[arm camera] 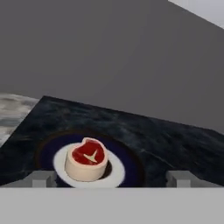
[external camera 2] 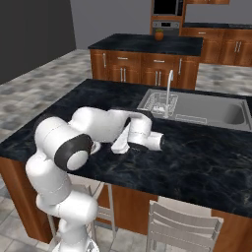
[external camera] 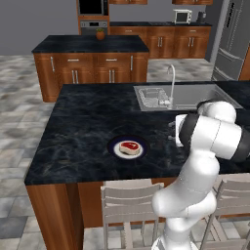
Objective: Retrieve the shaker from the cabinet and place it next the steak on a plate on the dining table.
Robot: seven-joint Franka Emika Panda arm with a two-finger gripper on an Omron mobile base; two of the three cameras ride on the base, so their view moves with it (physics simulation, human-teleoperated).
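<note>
Shaker: where it stands, I cannot tell | jaws spread wide, nothing between them, low over the counter (external camera: 88, 127), facing steak (arm camera: 87, 158) on plate (arm camera: 131, 154) | my call: back off straight, don't nudge the plate

Steak (external camera: 129, 147) on plate (external camera: 115, 148), dining table (external camera: 83, 127), white arm at right

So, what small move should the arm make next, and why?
Probably draw the pincer back from the dining table and turn toward the cabinet. The pincer stands open with nothing between its tips, and the plate carries the steak alone, so the shaker seems not yet fetched.
</note>
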